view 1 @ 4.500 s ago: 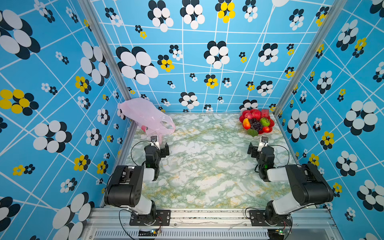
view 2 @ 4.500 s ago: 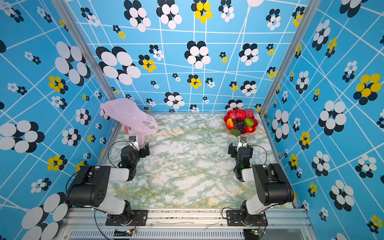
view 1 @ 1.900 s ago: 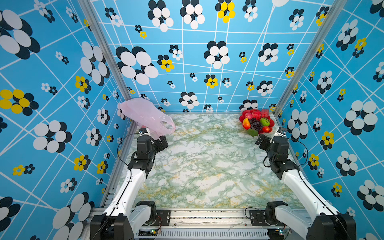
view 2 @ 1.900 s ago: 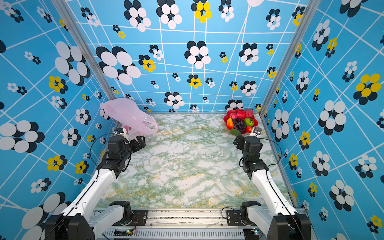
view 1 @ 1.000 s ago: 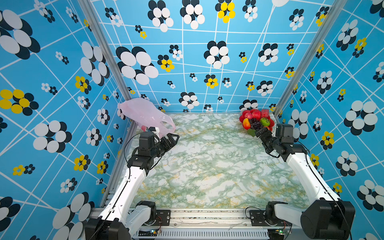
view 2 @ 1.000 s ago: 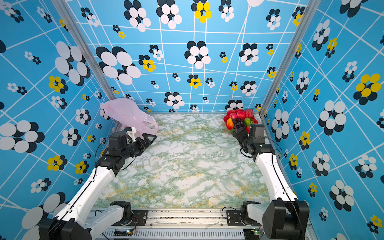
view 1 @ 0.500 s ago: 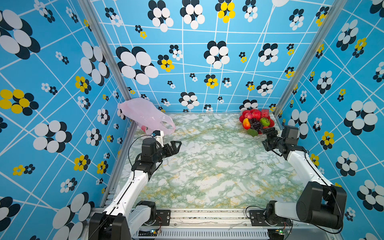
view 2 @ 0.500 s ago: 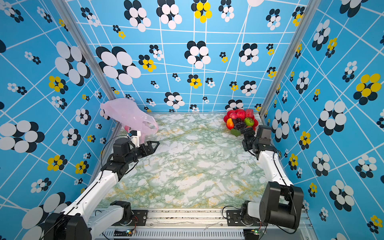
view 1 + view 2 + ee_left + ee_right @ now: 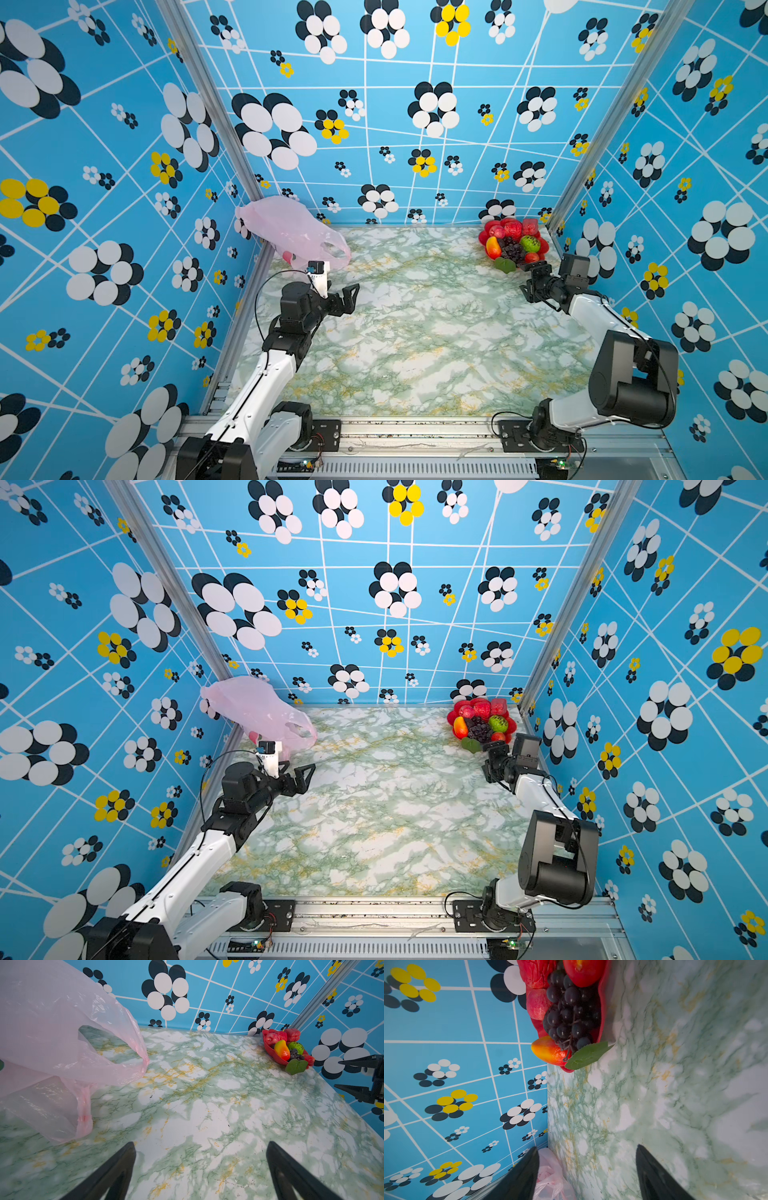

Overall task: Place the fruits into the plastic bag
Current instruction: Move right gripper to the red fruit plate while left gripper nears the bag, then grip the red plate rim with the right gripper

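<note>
The fruits [image 9: 513,243] [image 9: 482,723] are piled on a red plate [image 9: 272,1054] in the back right corner: red apples, a yellow-orange mango [image 9: 548,1051], a bumpy green fruit [image 9: 296,1047] and a dark grape bunch [image 9: 571,1009] with a green leaf [image 9: 587,1055]. The pale-pink plastic bag [image 9: 291,228] [image 9: 257,706] [image 9: 62,1043] lies crumpled in the back left corner, its mouth facing the table's middle. My left gripper [image 9: 347,296] [image 9: 300,773] [image 9: 200,1144] hovers open and empty just in front of the bag. My right gripper [image 9: 528,280] [image 9: 490,761] [image 9: 587,1147] is open and empty, turned on its side, just short of the plate's front edge.
Patterned blue walls enclose the green marble table [image 9: 415,332] on three sides. The plate sits tight against the right wall and the bag leans on the left wall. Between the two grippers lies bare marble. My right gripper [image 9: 337,1074] shows at the edge of the left wrist view.
My left gripper has swung away from the bag's handles toward the table's middle. The right arm has risen a little, with its gripper turned sideways at the plate's front edge and its jaws a little narrower.
</note>
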`<control>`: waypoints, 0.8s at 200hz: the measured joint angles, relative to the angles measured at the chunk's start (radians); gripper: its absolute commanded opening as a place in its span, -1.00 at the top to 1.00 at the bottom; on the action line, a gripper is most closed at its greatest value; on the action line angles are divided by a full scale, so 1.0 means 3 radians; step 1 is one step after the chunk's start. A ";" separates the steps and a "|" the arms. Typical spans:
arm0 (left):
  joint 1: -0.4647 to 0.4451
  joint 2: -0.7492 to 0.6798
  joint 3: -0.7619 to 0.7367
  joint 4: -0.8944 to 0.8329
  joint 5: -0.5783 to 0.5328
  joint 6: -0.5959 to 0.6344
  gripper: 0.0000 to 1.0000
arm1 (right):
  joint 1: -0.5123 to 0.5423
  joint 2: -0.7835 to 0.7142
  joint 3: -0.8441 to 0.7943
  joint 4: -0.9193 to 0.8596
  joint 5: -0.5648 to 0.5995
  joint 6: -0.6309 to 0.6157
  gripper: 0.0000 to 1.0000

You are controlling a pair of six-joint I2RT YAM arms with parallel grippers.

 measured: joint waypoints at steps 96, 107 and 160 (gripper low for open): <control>0.0000 0.0528 0.0441 0.0029 0.0384 0.0242 -0.98 | -0.0104 0.0633 0.0526 -0.0092 0.0237 -0.0371 0.02; -0.0004 0.0519 0.0401 0.0039 0.0388 0.0262 -0.98 | -0.0109 0.0699 0.0622 -0.0107 0.0256 -0.0401 0.05; -0.0015 0.0505 0.0341 0.0036 0.0380 0.0360 -0.98 | -0.0113 0.1111 0.1007 -0.0132 0.0264 -0.0450 0.15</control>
